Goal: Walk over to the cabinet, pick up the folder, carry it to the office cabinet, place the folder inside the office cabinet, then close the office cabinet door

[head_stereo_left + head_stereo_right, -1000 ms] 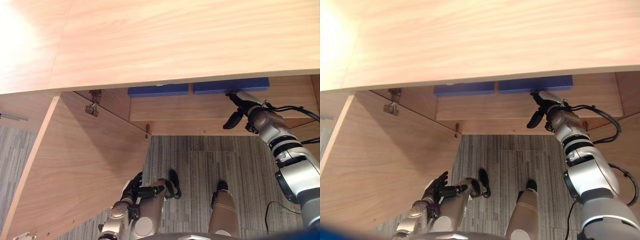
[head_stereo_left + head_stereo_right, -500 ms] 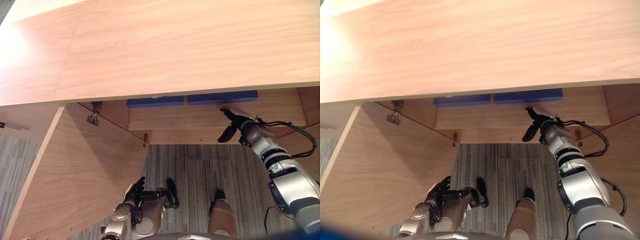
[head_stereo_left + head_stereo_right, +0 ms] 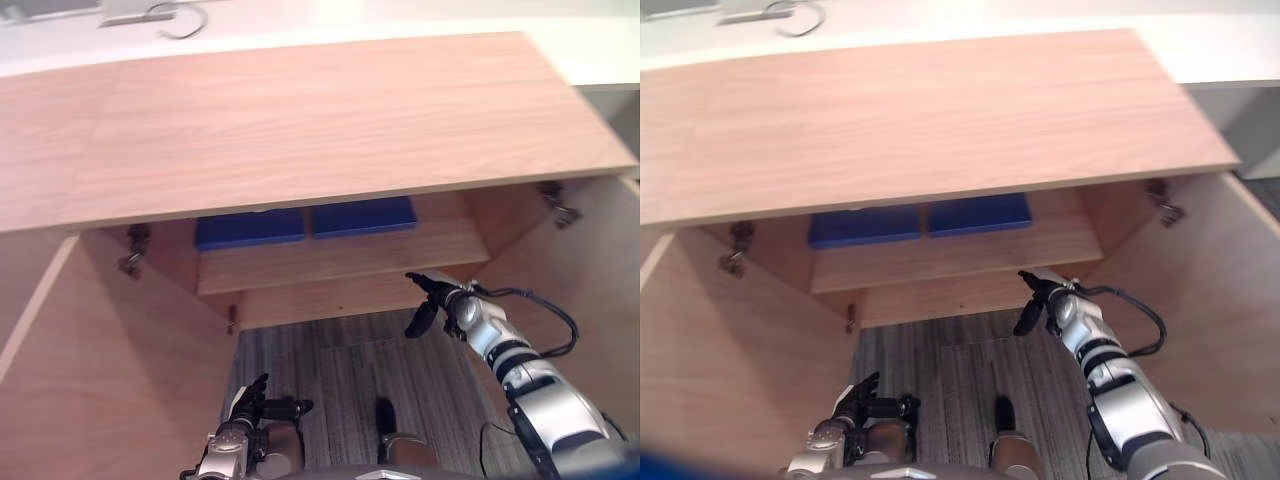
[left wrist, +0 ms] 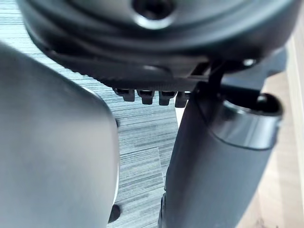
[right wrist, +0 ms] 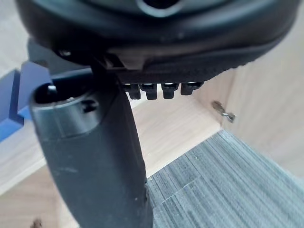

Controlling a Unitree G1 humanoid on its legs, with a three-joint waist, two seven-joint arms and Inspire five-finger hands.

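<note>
Left eye view: right hand (image 3: 438,297) near shelf (image 3: 340,256) edge.

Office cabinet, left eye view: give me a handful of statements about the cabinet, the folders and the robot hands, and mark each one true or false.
1. A blue folder lies beside a second blue folder on the shelf inside the cabinet. True.
2. The right robot hand is gripping a folder. False: it holds nothing and is in front of the shelf's edge, apart from both folders.
3. Both cabinet doors are shut. False: the left door and the right door both stand open.
4. The left robot hand is down low over the carpet, holding nothing. True.
5. The folders stand upright on the floor. False: they lie flat on the shelf.
</note>
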